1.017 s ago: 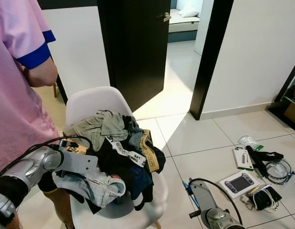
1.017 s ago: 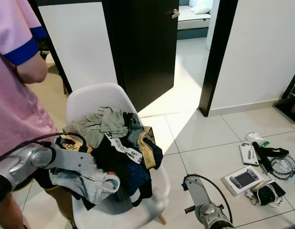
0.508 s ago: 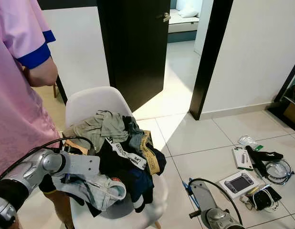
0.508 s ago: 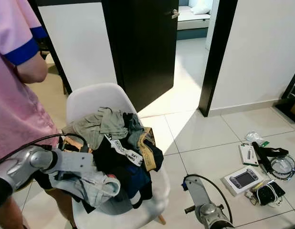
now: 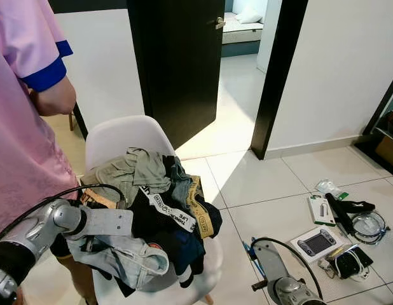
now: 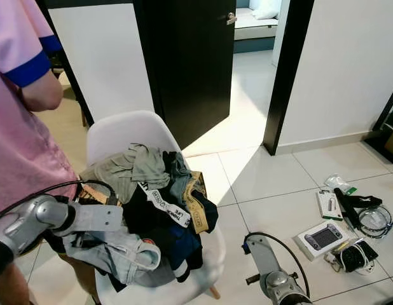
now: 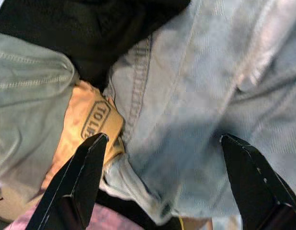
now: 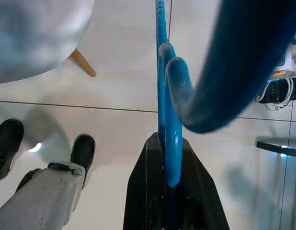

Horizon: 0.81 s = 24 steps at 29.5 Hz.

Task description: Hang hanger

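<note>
Left gripper [image 7: 160, 143] spread wide over light denim [image 7: 196, 96] on the white chair [image 5: 120, 136], right gripper [image 8: 168, 179] clamped on blue hanger [image 8: 174, 96], person's arm [image 5: 53, 95] alongside.

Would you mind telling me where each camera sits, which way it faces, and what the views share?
Left eye view, right eye view: on the head, looking forward and down at the white chair piled with clothes; both silver arms show.
Left wrist view: on the left arm, looking along the open left gripper at pale jeans.
Right wrist view: on the right arm, looking floorward along the right gripper, shut on a blue hanger.
Shared: jeans; the chair too.
</note>
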{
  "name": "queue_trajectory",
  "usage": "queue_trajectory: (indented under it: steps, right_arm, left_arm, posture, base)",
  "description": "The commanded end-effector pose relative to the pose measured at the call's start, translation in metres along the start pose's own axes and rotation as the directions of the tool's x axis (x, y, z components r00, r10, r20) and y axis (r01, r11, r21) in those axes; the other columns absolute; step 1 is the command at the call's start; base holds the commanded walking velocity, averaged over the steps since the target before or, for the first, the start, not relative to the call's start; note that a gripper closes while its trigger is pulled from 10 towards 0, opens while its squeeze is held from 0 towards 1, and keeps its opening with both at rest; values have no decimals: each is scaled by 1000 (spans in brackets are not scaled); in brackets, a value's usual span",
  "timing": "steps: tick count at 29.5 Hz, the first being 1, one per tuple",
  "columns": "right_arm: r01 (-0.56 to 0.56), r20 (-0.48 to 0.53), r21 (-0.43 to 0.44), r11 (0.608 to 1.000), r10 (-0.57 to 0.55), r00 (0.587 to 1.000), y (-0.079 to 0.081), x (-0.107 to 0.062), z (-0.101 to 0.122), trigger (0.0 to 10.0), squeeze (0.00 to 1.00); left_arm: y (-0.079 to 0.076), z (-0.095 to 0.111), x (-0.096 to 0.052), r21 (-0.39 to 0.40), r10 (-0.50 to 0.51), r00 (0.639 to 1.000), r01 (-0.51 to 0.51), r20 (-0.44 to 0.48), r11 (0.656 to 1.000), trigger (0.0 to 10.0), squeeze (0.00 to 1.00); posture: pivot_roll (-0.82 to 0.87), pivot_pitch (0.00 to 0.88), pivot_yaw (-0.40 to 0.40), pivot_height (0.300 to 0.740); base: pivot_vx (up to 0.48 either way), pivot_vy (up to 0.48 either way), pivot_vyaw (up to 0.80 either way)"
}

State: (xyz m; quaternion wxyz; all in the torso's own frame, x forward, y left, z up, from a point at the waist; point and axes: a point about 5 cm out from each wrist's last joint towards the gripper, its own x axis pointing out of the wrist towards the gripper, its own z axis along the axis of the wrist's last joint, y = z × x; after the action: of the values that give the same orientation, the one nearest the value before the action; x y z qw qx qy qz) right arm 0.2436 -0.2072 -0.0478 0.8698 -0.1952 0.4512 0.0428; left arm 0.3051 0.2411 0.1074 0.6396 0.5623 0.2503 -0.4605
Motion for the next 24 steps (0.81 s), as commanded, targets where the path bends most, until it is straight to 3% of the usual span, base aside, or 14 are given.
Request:
queue_trajectory:
  steps: [1, 10, 12, 18, 24]
  right_arm:
    - [-6, -6, -8, 1000, 5, 1000, 2, 0, -2, 10000, 0]
    - [-5, -5, -7, 1000, 5, 1000, 2, 0, -1, 10000, 0]
    - [-5, -5, -7, 1000, 5, 1000, 2, 0, -1, 10000, 0]
    - [-5, -4, -7, 1000, 5, 1000, 2, 0, -1, 10000, 0]
    - [-5, -4, -9, 1000, 5, 1000, 2, 0, -1, 10000, 0]
  left_arm:
    - [2, -5, -6, -1, -6, 1000, 6, -21, 1000, 10000, 0]
    - [15, -7, -18, 31, 20, 998, -19, -54, 999, 10000, 0]
    - [18, -9, -17, 72, 51, 995, -45, -83, 996, 10000, 0]
    - [27, -6, -12, 86, 150, 985, -143, -80, 986, 10000, 0]
    - [21, -6, -6, 93, 132, 988, -124, -85, 988, 10000, 0]
  posture:
    - [59, 0, 10, 740]
    - [57, 0, 16, 740]
    - [55, 0, 18, 740]
    - [55, 0, 18, 740]
    - [55, 0, 17, 740]
  base:
    - [0, 0, 0]
    - [0, 0, 0]
    - [0, 0, 0]
    - [0, 0, 0]
    - [0, 0, 0]
